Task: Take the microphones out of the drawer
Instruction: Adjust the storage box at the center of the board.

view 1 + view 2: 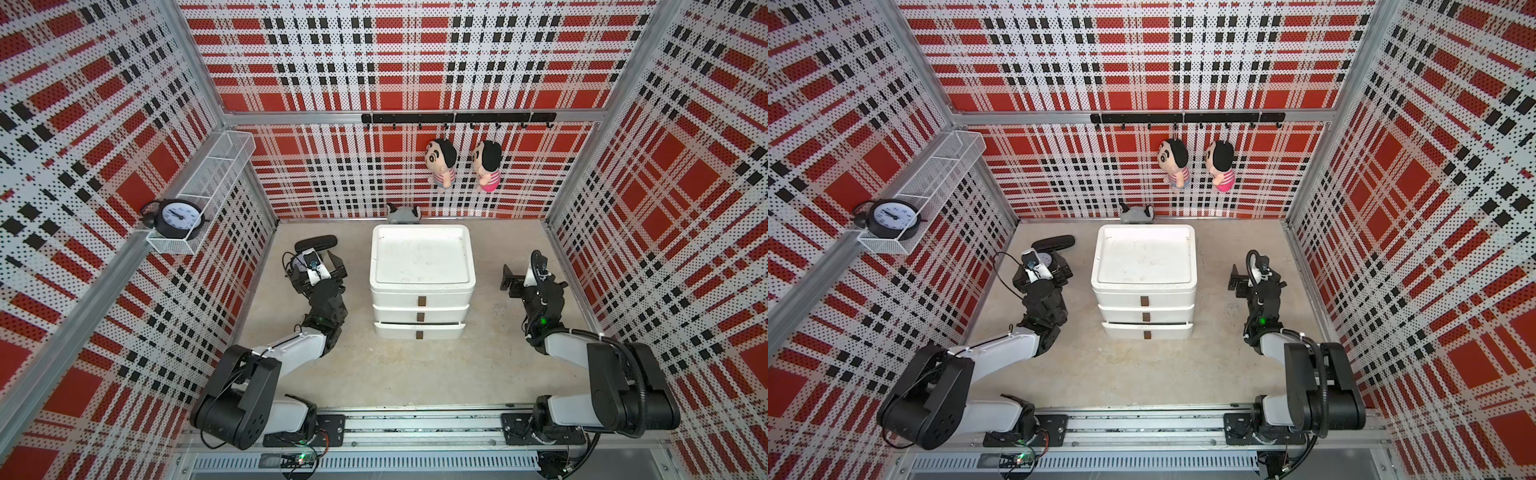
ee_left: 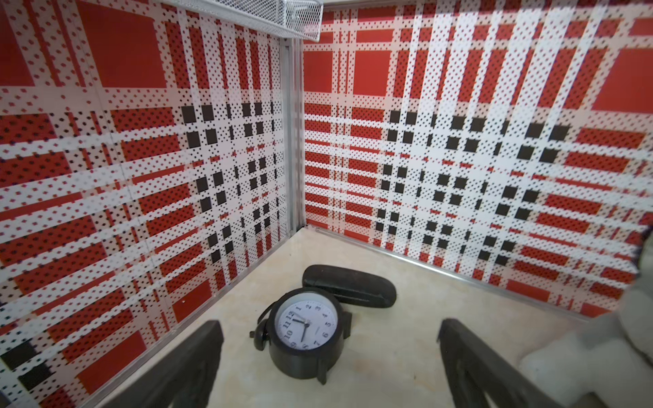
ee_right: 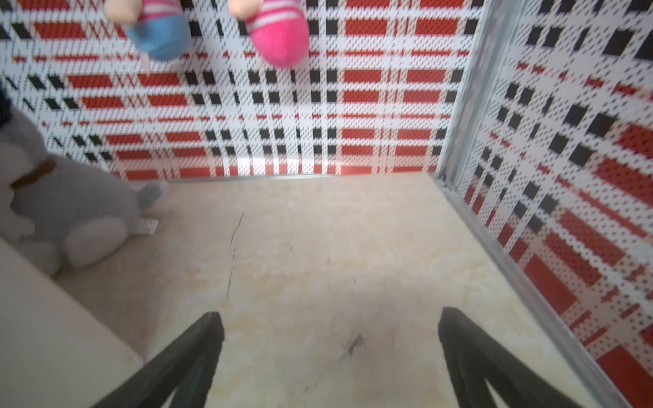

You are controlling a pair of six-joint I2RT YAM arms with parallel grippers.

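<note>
The left gripper (image 2: 330, 328) hung at the far left of the table (image 1: 415, 374), jaws spread wide and clamping nothing, over a clock (image 2: 305, 332) lying face up; a black oblong case (image 2: 348, 288) lay just beyond it. At centre stood the white drawer unit (image 1: 422, 291), its lowest drawer (image 1: 419, 330) slightly ajar; the microphone was hidden in every view. The right gripper (image 3: 330, 318), jaws also wide apart, hung over the table right of the unit.

You have open floor (image 1: 415, 374) in front of the drawer unit (image 1: 422, 305) and along its right side. On its left, a clock (image 2: 305, 332) and a black case (image 2: 348, 289) lie on the floor, and a grey plush toy (image 1: 404, 214) sits just behind the unit.
</note>
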